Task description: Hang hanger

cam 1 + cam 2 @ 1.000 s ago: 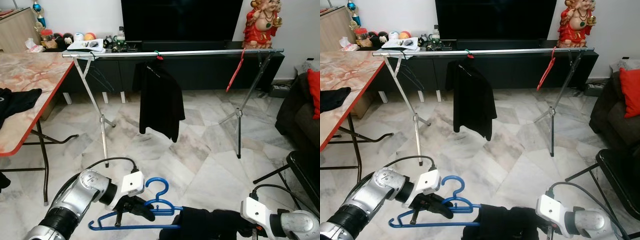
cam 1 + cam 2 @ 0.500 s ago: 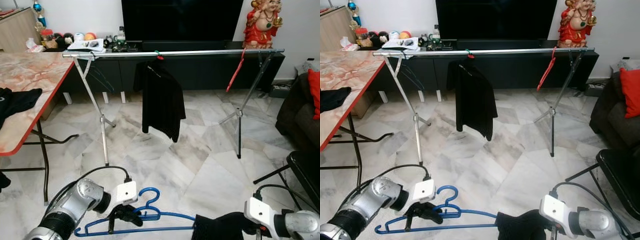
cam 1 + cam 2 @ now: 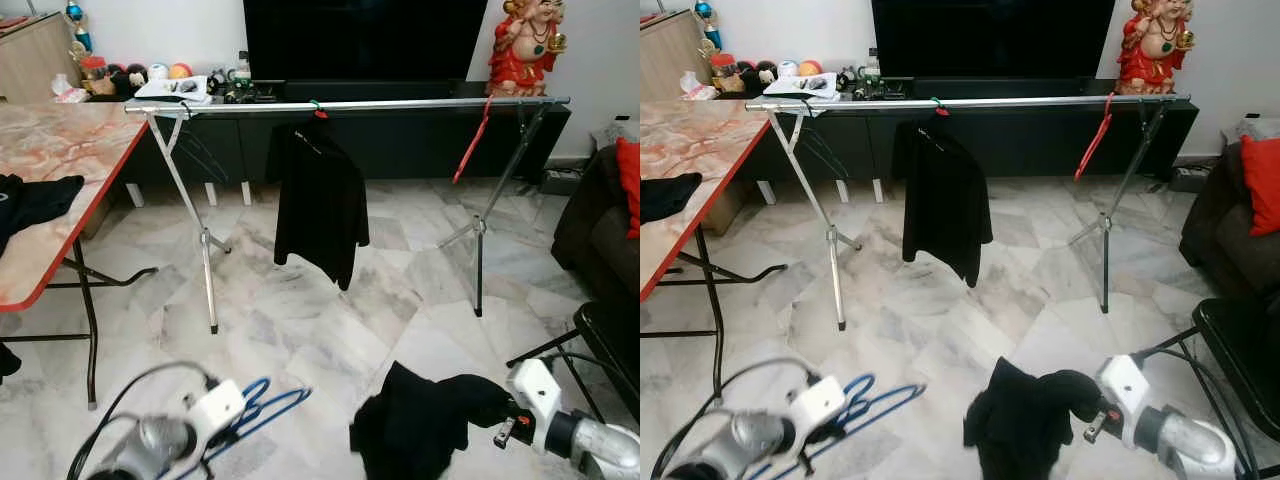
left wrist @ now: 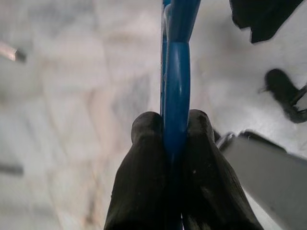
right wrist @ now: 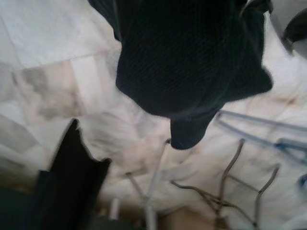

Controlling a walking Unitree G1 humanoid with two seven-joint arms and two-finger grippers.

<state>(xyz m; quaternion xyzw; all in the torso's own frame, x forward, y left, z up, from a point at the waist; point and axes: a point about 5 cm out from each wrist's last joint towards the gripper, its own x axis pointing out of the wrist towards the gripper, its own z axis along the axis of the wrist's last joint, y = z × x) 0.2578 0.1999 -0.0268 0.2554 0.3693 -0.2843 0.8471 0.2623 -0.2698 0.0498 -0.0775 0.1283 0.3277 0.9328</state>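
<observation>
Silver metal clothes rail on crossed legs (image 3: 400, 104): stands on the marble floor (image 3: 300, 310), well beyond both pincers; carries a hung black shirt (image 3: 320, 200) and a red plastic hanger (image 3: 470, 150).

Orange marble-pattern counter (image 3: 50, 170): to the left of the left pincer, a dark cloth on it.

Black garment (image 3: 420, 425): bunched, hanging from the right pincer (image 3: 497, 412), low over the floor; the fingers are buried in the cloth, so their spread cannot be told.

Blue plastic hanger (image 4: 176, 76): thin, glossy tube, clamped between the two black fingertips (image 4: 144, 158) of the left pincer (image 4: 175, 139), which are pressed tight against it. It extends forward and rightward from the left pincer, low above the floor.
</observation>
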